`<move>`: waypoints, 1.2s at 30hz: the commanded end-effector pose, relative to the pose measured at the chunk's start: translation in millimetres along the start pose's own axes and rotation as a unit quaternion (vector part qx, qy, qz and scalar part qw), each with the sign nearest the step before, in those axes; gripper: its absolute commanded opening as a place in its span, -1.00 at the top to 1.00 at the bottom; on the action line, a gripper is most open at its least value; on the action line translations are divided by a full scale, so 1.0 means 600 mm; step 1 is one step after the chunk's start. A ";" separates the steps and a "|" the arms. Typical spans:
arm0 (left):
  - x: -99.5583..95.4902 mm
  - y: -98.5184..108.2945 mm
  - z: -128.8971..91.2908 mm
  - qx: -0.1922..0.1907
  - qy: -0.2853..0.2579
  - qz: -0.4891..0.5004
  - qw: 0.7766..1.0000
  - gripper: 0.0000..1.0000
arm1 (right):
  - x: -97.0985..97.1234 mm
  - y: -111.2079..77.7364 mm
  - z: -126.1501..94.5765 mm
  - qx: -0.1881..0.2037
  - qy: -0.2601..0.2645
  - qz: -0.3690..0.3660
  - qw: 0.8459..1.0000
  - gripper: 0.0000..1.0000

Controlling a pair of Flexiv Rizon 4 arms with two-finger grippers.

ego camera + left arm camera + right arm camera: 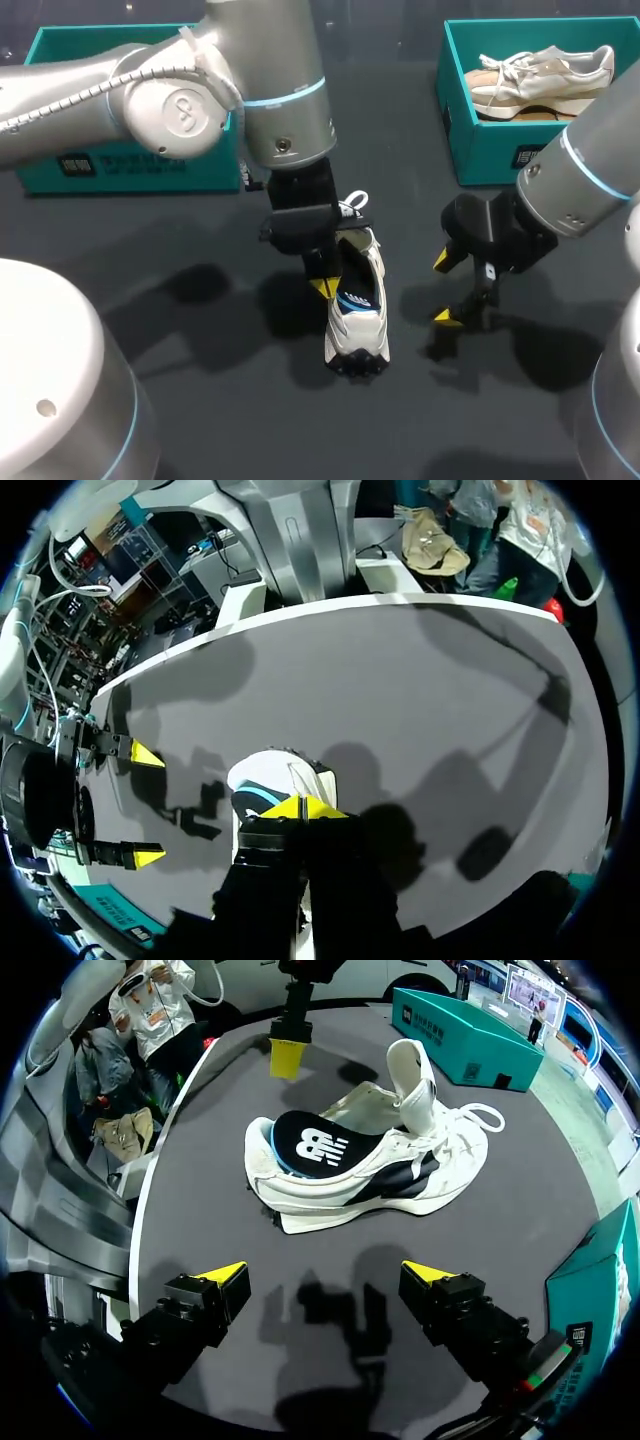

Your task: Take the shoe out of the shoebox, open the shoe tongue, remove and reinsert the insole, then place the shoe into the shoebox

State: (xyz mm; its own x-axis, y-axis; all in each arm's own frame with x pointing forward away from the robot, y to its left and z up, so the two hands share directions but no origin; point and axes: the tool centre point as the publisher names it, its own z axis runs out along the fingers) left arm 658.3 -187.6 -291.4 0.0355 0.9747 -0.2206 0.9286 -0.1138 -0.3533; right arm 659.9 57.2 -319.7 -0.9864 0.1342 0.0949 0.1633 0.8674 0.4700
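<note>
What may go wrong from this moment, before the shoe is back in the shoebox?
1. Neither gripper holds the shoe. The shut left gripper is close beside it, and a nudge may slide it.
2. The tongue stands up and a lace loop lies loose; the open right gripper may snag it.
3. The shoebox at the right arm's side already holds a pale shoe, so room looks tight.
</note>
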 end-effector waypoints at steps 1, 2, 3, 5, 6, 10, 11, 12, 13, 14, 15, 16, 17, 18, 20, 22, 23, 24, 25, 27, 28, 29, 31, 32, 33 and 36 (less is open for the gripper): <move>-0.017 0.009 0.017 -0.001 0.004 0.002 1.000 1.00 | 0.002 0.000 0.000 0.001 -0.001 0.001 1.000 -1.00; -0.020 0.011 0.020 0.000 0.004 0.003 1.000 1.00 | 0.002 0.000 0.000 0.001 -0.001 0.001 1.000 -1.00; -0.022 0.012 0.023 0.001 0.004 0.003 1.000 1.00 | 0.002 0.000 0.000 0.001 -0.001 0.001 1.000 -1.00; -0.027 0.015 0.031 -0.001 0.005 0.004 1.000 1.00 | 0.002 0.000 0.000 0.001 -0.001 0.001 1.000 -1.00; -0.030 0.016 0.036 0.000 0.006 0.003 1.000 1.00 | 0.002 0.000 0.000 0.001 -0.001 0.001 1.000 -1.00; -0.035 0.016 0.052 -0.004 0.012 0.007 1.000 1.00 | 0.002 0.000 0.000 0.001 -0.001 0.001 1.000 -1.00; -0.036 0.015 0.055 -0.007 0.014 0.006 1.000 1.00 | 0.002 0.000 0.000 0.001 -0.001 0.001 1.000 -1.00; -0.036 0.015 0.055 -0.007 0.013 0.006 1.000 1.00 | 0.002 0.000 0.000 0.001 -0.001 0.001 1.000 -1.00; -0.036 0.015 0.055 -0.006 0.013 0.007 1.000 1.00 | 0.002 0.000 0.000 0.001 -0.001 0.001 1.000 -1.00; -0.037 0.016 0.056 -0.006 0.012 0.008 1.000 1.00 | 0.002 0.000 0.000 0.001 -0.001 0.001 1.000 -1.00; -0.038 0.018 0.058 -0.006 0.012 0.008 1.000 1.00 | 0.002 0.000 0.000 0.001 -0.001 0.001 1.000 -1.00; -0.040 0.020 0.061 -0.006 0.012 0.008 1.000 1.00 | 0.002 0.000 0.000 0.001 -0.001 0.001 1.000 -1.00; -0.041 0.023 0.065 -0.008 0.012 0.007 1.000 1.00 | 0.002 0.000 0.000 0.001 -0.001 0.001 1.000 -1.00; -0.041 0.025 0.068 -0.011 0.013 0.006 1.000 1.00 | 0.002 0.000 0.000 0.001 -0.001 0.001 1.000 -1.00; -0.042 0.029 0.078 -0.014 0.017 0.004 1.000 1.00 | 0.002 0.000 0.000 0.001 -0.001 0.001 1.000 -1.00; -0.041 0.032 0.086 -0.013 0.021 0.003 1.000 1.00 | 0.002 0.000 0.000 0.001 -0.001 0.001 1.000 -1.00; -0.040 0.033 0.089 -0.011 0.025 0.002 1.000 1.00 | 0.002 0.000 0.000 0.001 -0.001 0.001 1.000 -1.00; -0.038 0.034 0.093 -0.010 0.027 0.002 1.000 1.00 | 0.002 0.000 0.000 0.001 -0.001 0.001 1.000 -1.00; -0.037 0.035 0.097 -0.011 0.030 0.002 0.999 1.00 | 0.002 0.000 0.000 0.001 -0.001 0.001 1.000 -1.00; -0.034 0.038 0.105 -0.013 0.036 0.000 0.999 1.00 | 0.002 0.000 0.000 0.001 -0.001 0.001 1.000 -1.00; -0.032 0.039 0.108 -0.014 0.038 0.000 0.999 1.00 | 0.002 0.000 0.000 0.001 -0.001 0.001 1.000 -1.00; -0.030 0.040 0.111 -0.019 0.041 -0.002 0.999 1.00 | 0.002 0.000 0.000 0.001 -0.001 0.001 1.000 -1.00; -0.027 0.043 0.116 -0.019 0.044 -0.004 0.999 1.00 | 0.002 0.000 0.000 0.001 -0.001 0.001 1.000 -1.00; -0.025 0.045 0.114 -0.022 0.044 -0.005 0.999 1.00 | 0.002 0.000 0.000 0.001 -0.001 0.001 1.000 -1.00; -0.023 0.046 0.107 -0.019 0.036 -0.006 0.999 1.00 | 0.002 0.000 0.000 0.001 -0.001 0.001 1.000 -1.00; -0.024 0.043 0.080 -0.019 0.010 -0.004 1.000 1.00 | 0.002 0.000 0.000 0.001 -0.001 0.001 1.000 -1.00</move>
State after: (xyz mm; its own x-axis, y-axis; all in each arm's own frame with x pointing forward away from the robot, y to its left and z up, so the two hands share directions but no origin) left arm 661.8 -225.5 -349.5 0.0388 0.9849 -0.1685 0.9435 -0.0917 -0.3184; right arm 659.8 56.9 -319.7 -0.9864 0.1344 0.0947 0.1634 0.8672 0.4704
